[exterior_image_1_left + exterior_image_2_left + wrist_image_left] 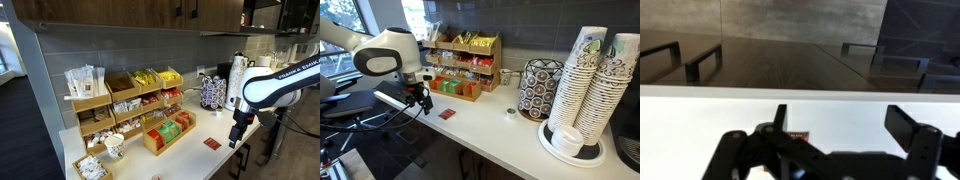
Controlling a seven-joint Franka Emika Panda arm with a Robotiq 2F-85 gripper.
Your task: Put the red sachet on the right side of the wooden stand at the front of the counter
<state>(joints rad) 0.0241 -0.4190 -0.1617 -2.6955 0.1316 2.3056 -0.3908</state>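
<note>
The red sachet (212, 144) lies flat on the white counter (188, 157), near its front edge and apart from the wooden stand (167, 134). It also shows in an exterior view (446, 114) and partly in the wrist view (797, 133), next to one finger. The wooden stand (455, 88) holds rows of green, orange and red packets. My gripper (238, 136) hangs just above the counter beside the sachet, also seen in an exterior view (420, 103). In the wrist view the gripper (840, 118) is open and empty, with the counter (840, 105) between its fingers.
A larger tiered wooden rack (115, 98) of packets stands behind the stand, against the wall. A round patterned holder (538, 88), tall stacks of paper cups (585, 90) and a small coffee pod (510, 113) stand further along the counter. A paper cup (114, 146) stands at the other end.
</note>
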